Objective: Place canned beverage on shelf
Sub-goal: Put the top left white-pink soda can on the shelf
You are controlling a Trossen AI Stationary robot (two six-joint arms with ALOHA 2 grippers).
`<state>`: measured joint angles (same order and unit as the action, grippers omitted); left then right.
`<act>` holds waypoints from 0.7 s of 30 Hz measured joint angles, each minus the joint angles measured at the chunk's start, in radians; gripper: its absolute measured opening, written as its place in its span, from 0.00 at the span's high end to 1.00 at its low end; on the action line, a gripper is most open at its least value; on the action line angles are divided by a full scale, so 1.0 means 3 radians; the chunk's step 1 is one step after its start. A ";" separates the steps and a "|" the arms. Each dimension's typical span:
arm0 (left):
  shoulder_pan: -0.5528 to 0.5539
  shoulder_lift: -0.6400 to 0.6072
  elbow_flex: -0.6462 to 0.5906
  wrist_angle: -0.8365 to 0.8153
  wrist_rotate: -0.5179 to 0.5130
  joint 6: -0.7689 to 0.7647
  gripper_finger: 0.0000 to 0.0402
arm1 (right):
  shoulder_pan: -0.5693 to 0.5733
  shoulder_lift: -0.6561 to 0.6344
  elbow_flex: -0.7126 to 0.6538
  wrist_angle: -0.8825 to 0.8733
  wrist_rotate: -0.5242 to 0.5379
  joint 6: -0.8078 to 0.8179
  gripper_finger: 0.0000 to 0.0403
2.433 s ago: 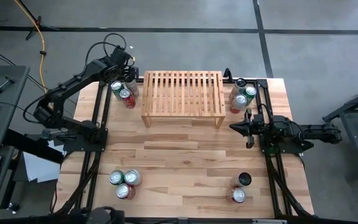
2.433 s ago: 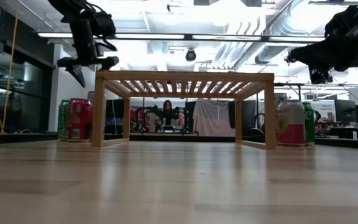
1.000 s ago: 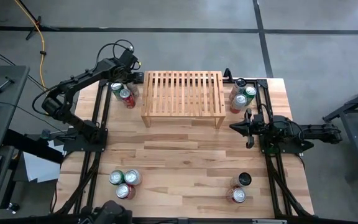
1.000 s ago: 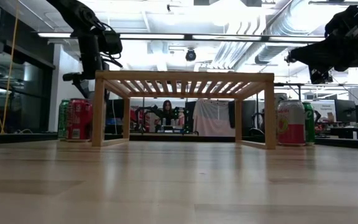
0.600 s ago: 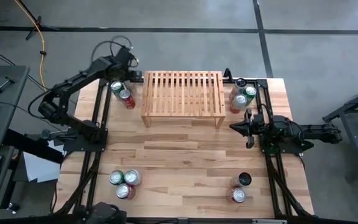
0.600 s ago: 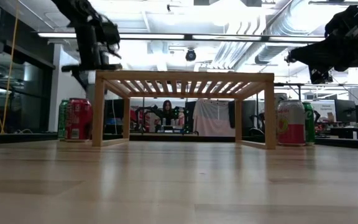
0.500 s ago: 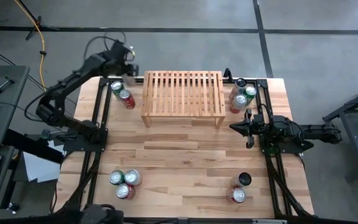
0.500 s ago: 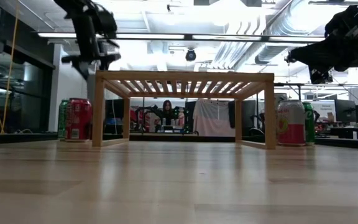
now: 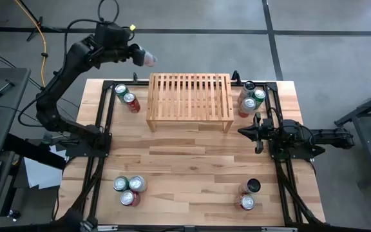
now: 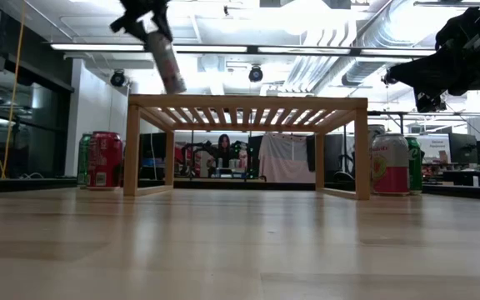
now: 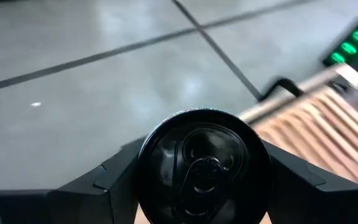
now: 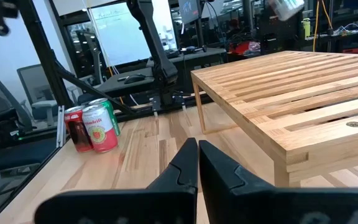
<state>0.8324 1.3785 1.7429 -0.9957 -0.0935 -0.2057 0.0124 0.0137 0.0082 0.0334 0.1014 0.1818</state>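
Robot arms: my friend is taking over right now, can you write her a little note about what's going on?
Left gripper: shut on a can, lifted high and tilted, above the table's far-left edge, just beyond the shelf's far-left corner.
Right gripper: shut, empty, waiting at the table's right side.
Shelf: top bare, no can on it yet.
Other cans: two far left, three far right, three near left, two near right.
Done: one can picked up.
Left: set it upright on the shelf, let go.

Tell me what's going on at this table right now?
The left end effector holds a can in the air, tilted, just past the shelf's far left corner. The shelf top is still bare. The right end effector waits shut beside the shelf's right end. Other cans stand grouped near all four table corners.
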 joint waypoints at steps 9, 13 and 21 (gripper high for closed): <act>-0.0317 0.0509 0.0888 -0.1139 0.0120 0.0317 0.40 | -0.0001 0.0000 -0.0001 0.0000 0.0001 0.0000 1.00; -0.0312 0.0715 0.0925 -0.1456 0.0166 0.0365 0.40 | -0.0001 0.0000 0.0000 0.0000 0.0001 0.0000 1.00; -0.0313 0.0972 0.0924 -0.1268 0.0420 0.0545 0.38 | -0.0001 0.0000 -0.0001 0.0000 0.0001 0.0000 1.00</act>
<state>0.7385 1.6702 2.0201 -1.3762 0.0326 -0.0423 0.0120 0.0136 0.0078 0.0334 0.1017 0.1818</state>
